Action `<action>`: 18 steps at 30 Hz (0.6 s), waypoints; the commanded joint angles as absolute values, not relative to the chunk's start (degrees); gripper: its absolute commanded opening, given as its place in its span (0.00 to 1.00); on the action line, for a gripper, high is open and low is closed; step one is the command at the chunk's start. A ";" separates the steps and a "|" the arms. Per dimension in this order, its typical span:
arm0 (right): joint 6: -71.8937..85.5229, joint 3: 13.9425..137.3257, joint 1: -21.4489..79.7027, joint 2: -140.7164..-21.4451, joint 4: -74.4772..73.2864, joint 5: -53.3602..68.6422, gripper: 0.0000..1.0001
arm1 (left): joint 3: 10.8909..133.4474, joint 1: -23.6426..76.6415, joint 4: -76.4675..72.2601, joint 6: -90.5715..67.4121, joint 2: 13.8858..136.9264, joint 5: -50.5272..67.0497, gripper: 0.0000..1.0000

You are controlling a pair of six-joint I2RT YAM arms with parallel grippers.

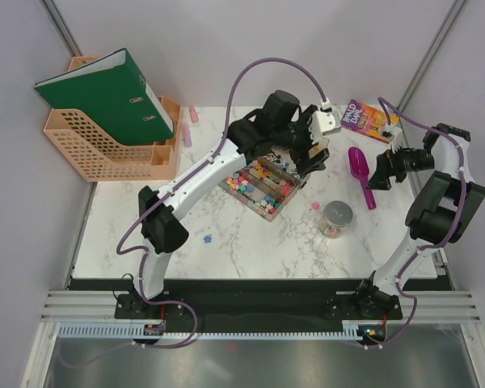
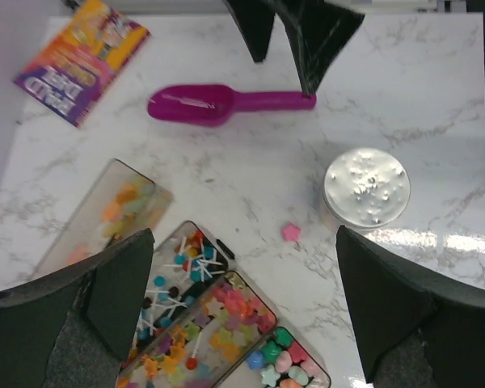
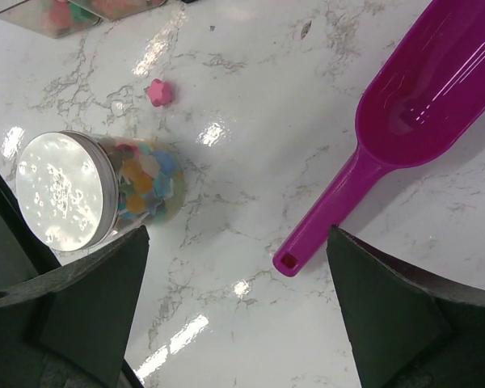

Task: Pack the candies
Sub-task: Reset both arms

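Two arms share a marble worktop (image 1: 250, 250), and nothing is in hand: both grippers stand wide apart and empty. At the far left sits a peach file rack (image 1: 105, 153) with a green binder (image 1: 105, 93), well away from the work. The left gripper (image 2: 244, 242) hangs above the clear tray (image 1: 283, 202), where most of the candies (image 1: 259, 184) lie sorted in compartments. The right gripper (image 3: 236, 234) hovers near the handle of the purple scoop (image 3: 420, 105). A paperback (image 1: 364, 120) lies at the far edge beyond the scoop. The jar is already part full of candies and appears to wear its silver lid, so we judge that any pour would scatter over the top unless the lid comes off first. The scoop lies flat on glossy stone; its slim handle could skid or twist away if the gripper closes off centre, and a sideways shove could send it into the jar, which is light enough to tip and roll. The left gripper, dropping carelessly, could catch the tray wall and spill the compartments. Smallest of all, one pink candy (image 3: 158, 92) lies loose near the jar and a blue one (image 1: 209, 238) nearer the arm bases; either could be flicked off by a passing finger.
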State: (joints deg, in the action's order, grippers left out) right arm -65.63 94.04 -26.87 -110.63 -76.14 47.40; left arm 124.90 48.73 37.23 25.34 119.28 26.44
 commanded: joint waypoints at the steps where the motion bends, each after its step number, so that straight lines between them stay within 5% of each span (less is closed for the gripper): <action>1: -63.11 96.24 -27.07 -109.86 -76.47 50.28 0.98 | 130.34 49.57 38.67 26.54 115.14 23.31 1.00; 8: -52.86 92.47 -27.77 -105.66 -69.64 46.34 0.98 | 122.45 45.27 34.28 27.07 105.31 6.26 1.00; 12: -25.81 85.12 -27.77 -98.02 -40.35 30.48 0.98 | 115.16 37.90 30.15 17.97 99.94 -2.54 1.00; 18: -16.44 64.35 -26.90 -76.92 -0.91 13.21 0.98 | 107.76 29.02 23.73 14.78 94.31 -16.24 1.00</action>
